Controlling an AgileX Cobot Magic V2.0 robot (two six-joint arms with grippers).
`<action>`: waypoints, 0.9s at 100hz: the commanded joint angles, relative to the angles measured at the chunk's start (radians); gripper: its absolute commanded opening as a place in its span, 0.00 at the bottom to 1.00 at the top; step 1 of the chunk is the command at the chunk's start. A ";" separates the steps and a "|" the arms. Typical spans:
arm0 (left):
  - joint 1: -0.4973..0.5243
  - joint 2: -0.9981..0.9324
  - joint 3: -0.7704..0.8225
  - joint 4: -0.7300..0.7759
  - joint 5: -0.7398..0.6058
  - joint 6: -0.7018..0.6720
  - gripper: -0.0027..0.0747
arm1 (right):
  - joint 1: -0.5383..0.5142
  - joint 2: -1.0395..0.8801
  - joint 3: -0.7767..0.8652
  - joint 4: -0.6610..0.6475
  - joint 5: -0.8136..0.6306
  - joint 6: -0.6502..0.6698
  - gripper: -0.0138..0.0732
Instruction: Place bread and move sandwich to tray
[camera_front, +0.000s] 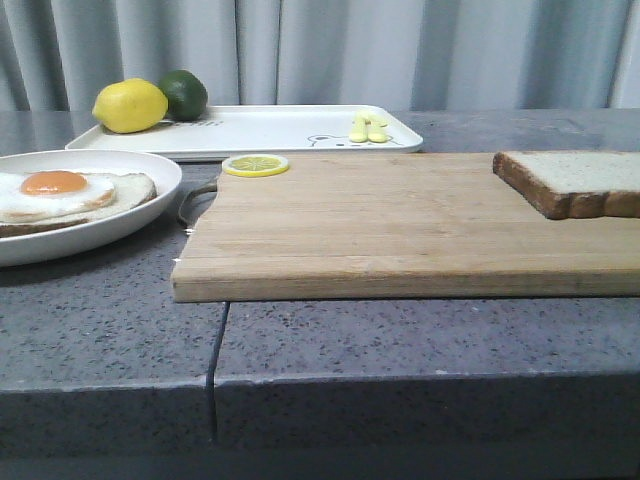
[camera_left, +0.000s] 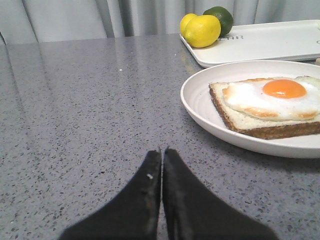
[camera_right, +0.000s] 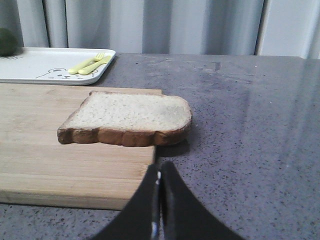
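The bread (camera_front: 578, 180) (camera_right: 129, 119) lies flat on the right end of a wooden cutting board (camera_front: 400, 225), one corner hanging over the board's edge. The sandwich (camera_front: 62, 197) (camera_left: 272, 104), a crusted slice topped with a fried egg, rests on a round white plate (camera_front: 150, 205) (camera_left: 200, 107) at the left. Behind them lies the white tray (camera_front: 280, 128) (camera_left: 270, 42) (camera_right: 40, 65). My left gripper (camera_left: 162, 150) is shut and empty, over bare counter short of the plate. My right gripper (camera_right: 159, 167) is shut and empty, just in front of the bread. Neither gripper shows in the front view.
A lemon (camera_front: 130, 105) and a lime (camera_front: 184, 94) sit on the tray's left end, a yellow fork and spoon (camera_front: 368, 128) on its right end. A lemon slice (camera_front: 255, 165) lies on the board's back left corner. Grey speckled counter (camera_front: 400, 340) surrounds everything; curtains hang behind.
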 joint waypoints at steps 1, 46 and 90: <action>0.003 -0.032 0.014 0.003 -0.088 -0.011 0.01 | -0.006 -0.019 0.000 -0.012 -0.084 -0.004 0.02; 0.003 -0.032 0.014 -0.002 -0.088 -0.011 0.01 | -0.006 -0.019 0.000 -0.012 -0.084 -0.004 0.02; 0.003 -0.032 0.014 -0.005 -0.170 -0.011 0.01 | -0.006 -0.019 0.000 -0.012 -0.084 -0.004 0.02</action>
